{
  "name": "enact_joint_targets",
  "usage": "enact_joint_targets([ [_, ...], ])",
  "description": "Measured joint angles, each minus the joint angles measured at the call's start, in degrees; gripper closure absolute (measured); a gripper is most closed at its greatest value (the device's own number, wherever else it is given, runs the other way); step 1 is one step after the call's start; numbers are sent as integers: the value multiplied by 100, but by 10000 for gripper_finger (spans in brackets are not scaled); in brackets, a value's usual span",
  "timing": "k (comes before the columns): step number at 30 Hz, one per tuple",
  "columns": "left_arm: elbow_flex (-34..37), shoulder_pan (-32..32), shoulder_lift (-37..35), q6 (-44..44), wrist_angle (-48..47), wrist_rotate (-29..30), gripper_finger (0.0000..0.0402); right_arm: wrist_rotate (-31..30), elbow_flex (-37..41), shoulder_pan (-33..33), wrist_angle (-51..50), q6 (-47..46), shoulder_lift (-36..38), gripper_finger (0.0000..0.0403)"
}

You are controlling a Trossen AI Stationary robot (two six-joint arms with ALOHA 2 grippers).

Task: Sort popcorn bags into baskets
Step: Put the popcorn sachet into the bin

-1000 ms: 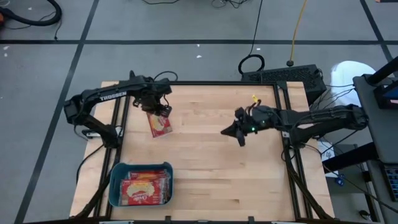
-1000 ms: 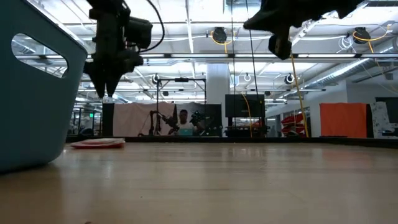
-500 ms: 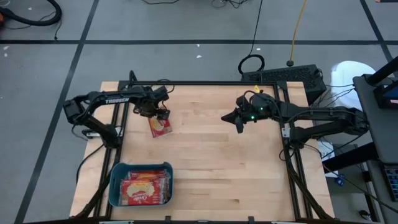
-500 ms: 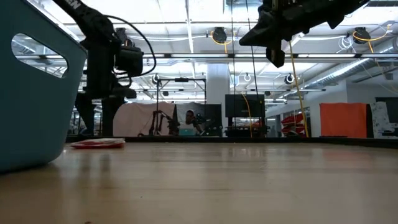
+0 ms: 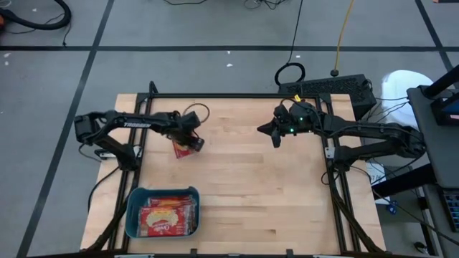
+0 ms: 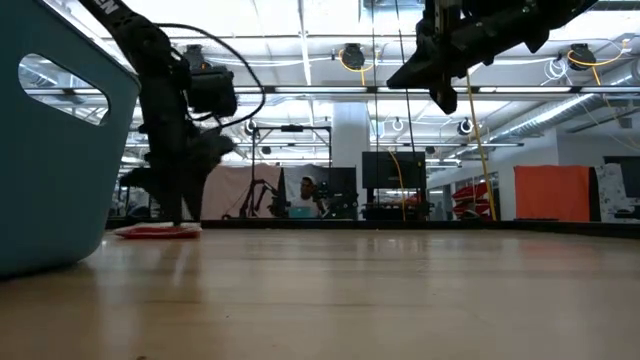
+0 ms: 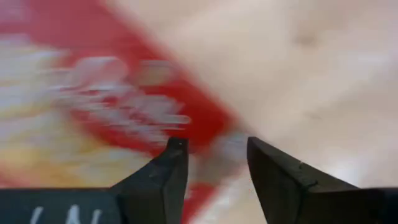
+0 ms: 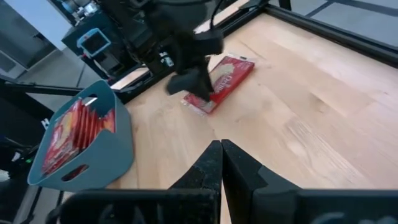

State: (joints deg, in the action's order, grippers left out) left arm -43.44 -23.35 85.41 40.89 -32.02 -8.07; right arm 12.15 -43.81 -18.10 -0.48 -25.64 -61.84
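Item, pick-up step: my left gripper [image 5: 192, 142] straddles the lone popcorn bag [image 5: 182, 147] on the counter [image 5: 251, 179], fingers apart; next I clamp, lift, carry to basket [image 5: 133, 208]; right gripper [image 5: 273, 135] waits aloft, fingers together.

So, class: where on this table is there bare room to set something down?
The wood between the teal basket, the right gripper and the table's near edge lies bare. It is crowded where the left gripper meets the loose popcorn bag.

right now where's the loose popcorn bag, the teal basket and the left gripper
loose popcorn bag [image 8: 227, 76], right wrist view, on its red printed face
teal basket [image 5: 134, 213], high view, on its left rim
left gripper [image 7: 214, 163], left wrist view, midway between its fingertips, over the bag's edge
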Motion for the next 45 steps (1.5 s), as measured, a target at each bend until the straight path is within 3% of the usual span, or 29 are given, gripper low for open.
enact_joint_targets([
  [3, -51, 246, 0, -394, 510, -545, 252, -7, 87, 1, 5, 42, 0, 403],
  [5, -333, 353, 0, -577, 341, -519, 263, -7, 203, 1, -14, -21, 0, 403],
  [12, -1906, -190, 146, -1414, -1731, 1270, 281, 10, 530, 1, 230, -519, -2, 403],
  [18, -1985, -1361, 613, -1413, -2513, 1076, 279, 299, 680, 12, 629, -785, -2, 403],
  [20, -1917, -1629, 822, -1309, -2972, 1045, 267, 455, 679, 16, 639, -858, 0, 403],
  [24, -1699, -1924, 1012, -1267, -2929, 1070, 218, 782, 680, 25, 632, -1038, 0, 403],
  [30, -1147, -1982, 1097, -844, -2294, 1018, 130, 939, 679, 25, 630, -1138, 0, 403],
  [34, -738, -1991, 1047, -625, -1775, 839, 109, 1061, 678, 23, 630, -1114, 0, 403],
  [36, -624, -1988, 1046, -689, -1584, 754, 121, 1061, 678, 25, 630, -1074, 0, 403],
  [39, -588, -1975, 1046, -994, -1378, 655, 174, 1061, 678, 23, 628, -973, 0, 403],
  [45, -588, -1961, 1015, -1310, -1155, 551, 365, 1057, 678, 14, 628, -814, 0, 403],
])
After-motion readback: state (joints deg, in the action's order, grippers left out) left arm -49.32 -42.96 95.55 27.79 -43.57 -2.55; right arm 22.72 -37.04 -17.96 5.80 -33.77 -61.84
